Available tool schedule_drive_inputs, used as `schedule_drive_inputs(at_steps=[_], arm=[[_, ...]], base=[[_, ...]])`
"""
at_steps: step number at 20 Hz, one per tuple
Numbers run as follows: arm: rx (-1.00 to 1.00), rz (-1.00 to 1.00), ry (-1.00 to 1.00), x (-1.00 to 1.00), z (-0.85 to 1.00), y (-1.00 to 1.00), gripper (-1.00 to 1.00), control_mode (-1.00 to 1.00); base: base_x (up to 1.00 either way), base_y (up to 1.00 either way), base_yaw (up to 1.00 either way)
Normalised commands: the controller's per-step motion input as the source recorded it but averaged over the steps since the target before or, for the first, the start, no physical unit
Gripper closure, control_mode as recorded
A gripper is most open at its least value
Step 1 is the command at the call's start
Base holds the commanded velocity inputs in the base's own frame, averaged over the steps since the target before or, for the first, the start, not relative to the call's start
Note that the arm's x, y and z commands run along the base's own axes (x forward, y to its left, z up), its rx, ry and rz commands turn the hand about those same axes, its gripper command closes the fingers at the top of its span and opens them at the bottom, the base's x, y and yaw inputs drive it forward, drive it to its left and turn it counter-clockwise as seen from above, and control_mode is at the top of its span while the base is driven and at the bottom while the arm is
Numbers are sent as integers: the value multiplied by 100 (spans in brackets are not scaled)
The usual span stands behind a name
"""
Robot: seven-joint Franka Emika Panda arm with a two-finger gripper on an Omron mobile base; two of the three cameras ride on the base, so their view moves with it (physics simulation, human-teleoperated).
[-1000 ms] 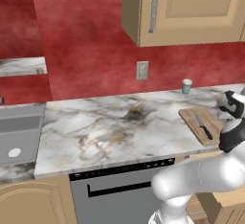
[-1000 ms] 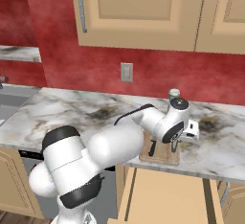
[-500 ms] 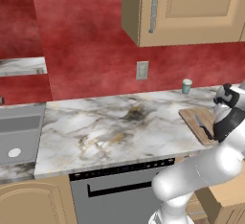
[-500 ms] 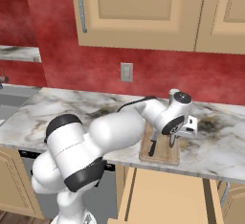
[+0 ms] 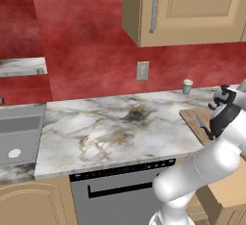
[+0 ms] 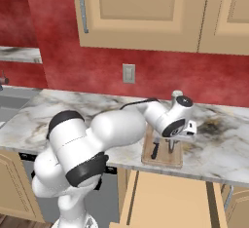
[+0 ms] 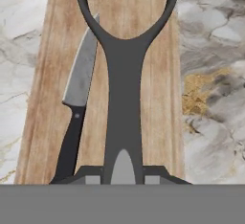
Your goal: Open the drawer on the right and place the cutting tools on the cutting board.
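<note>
My gripper (image 7: 123,179) is shut on the handle of a dark-handled peeler with a forked head and a straight metal blade across it, held lengthwise just above the cutting board (image 7: 155,103). On the board's left half lies the black-handled knife (image 7: 79,103), blade pointing away from me. From the right base view, the gripper (image 6: 172,144) hovers over the far end of the cutting board (image 6: 164,158), with the knife (image 6: 154,150) beside it. Below the counter edge the tan drawer (image 6: 168,198) stands pulled out. The left base view shows the knife (image 5: 202,124) on the cutting board (image 5: 191,117).
A small teal cup (image 5: 188,86) stands by the red wall behind the board. The dark dishwasher front (image 5: 120,190) sits under the marble counter (image 5: 110,128), with a sink (image 5: 19,132) at the far left. Wall cabinets hang overhead.
The hand has turned and shifted slightly over the board, still gripping the tool. The knife and the drawer have not moved.
</note>
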Motion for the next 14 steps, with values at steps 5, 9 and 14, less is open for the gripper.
schedule_drive_inputs(at_steps=[5,9,14], arm=[[0,2,2,4,-28,9,100,-100],[0,-2,0,1,-17,0,100,-100],[-1,-5,1,11,-16,-1,100,-100]], base=[[0,0,0],[0,0,0],[0,0,0]])
